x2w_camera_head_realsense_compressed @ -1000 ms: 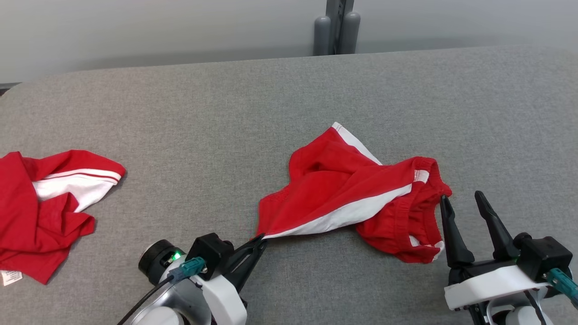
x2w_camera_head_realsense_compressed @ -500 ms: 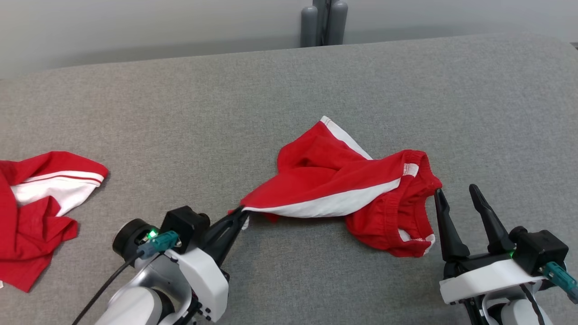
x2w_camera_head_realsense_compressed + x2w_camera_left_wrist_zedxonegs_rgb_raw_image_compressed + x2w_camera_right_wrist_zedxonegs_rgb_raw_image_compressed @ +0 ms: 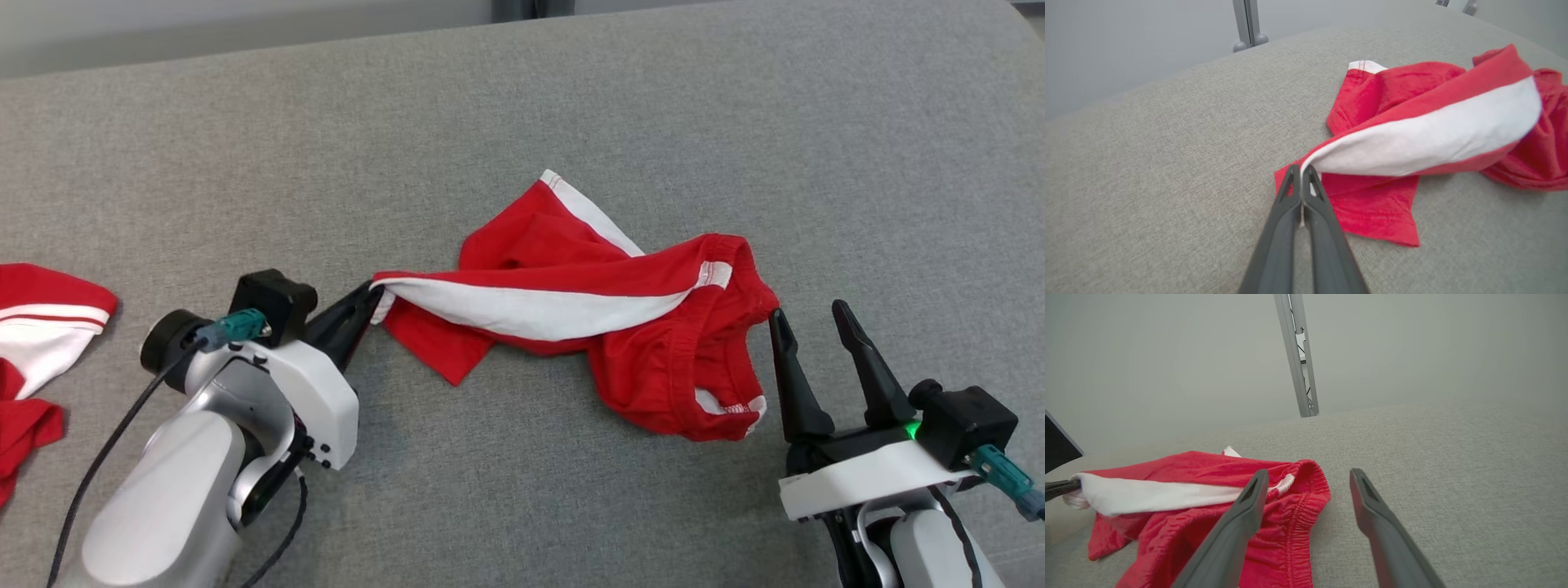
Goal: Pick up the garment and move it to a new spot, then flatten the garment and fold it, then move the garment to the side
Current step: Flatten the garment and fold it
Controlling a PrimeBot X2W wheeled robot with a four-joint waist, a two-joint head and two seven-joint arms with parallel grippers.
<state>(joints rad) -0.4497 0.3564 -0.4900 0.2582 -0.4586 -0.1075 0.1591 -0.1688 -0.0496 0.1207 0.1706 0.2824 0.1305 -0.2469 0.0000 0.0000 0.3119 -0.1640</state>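
Well left of the left gripper (image 3: 372,294) lies a spare red cloth (image 3: 37,327). That gripper is clamped on the white-striped corner of the garment (image 3: 588,302), which stretches rightward across the grey surface (image 3: 522,98) to the right gripper (image 3: 807,310), whose jaws are spread wide and empty beside the waistband.

Left hand (image 3: 374,298): two long dark tapered fingers, glossy white shell (image 3: 318,392), black camera block (image 3: 273,296), teal connector (image 3: 237,327), black cable (image 3: 106,457). Forearm (image 3: 163,498) silver-grey. Right hand (image 3: 807,312): same build, with green light (image 3: 912,428) beside black block and teal plug (image 3: 1000,478).
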